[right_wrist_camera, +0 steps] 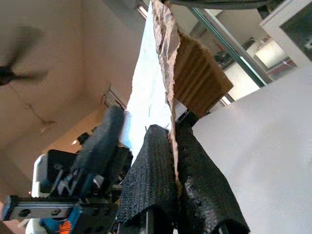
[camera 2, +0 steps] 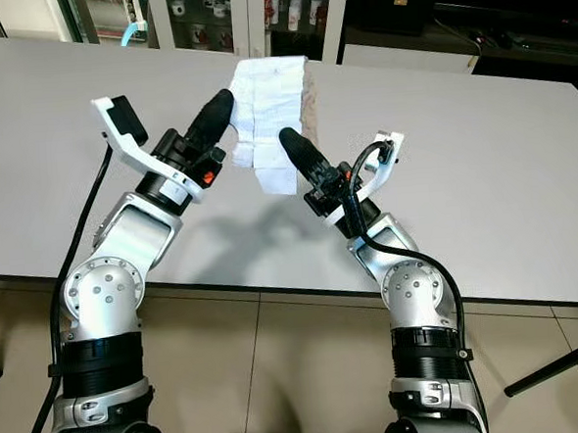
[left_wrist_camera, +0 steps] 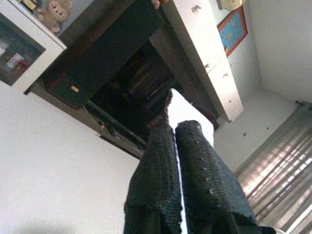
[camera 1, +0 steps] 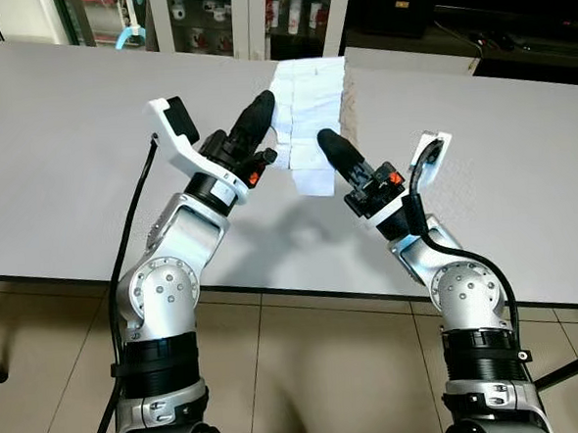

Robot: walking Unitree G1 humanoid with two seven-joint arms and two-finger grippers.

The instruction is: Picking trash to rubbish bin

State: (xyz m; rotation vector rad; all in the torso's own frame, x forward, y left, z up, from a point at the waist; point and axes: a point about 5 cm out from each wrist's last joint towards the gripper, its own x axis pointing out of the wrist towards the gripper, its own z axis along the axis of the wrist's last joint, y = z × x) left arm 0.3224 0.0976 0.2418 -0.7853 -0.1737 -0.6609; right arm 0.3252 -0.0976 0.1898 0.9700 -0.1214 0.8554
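Left gripper (camera 1: 261,108): pinching paper sheet (camera 1: 307,112).
Right gripper (camera 1: 326,142): pinching its torn edge.
Table (camera 1: 59,142): below.
Advice: lift evenly, avoid tearing.

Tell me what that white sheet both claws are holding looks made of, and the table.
White sheet: apparently thin paper, creased into a grid of folds; the right wrist view shows a torn brown edge resembling cardboard or kraft backing. Table: smooth matte pale-grey top, probably laminate. Left claw and right claw pinch it.
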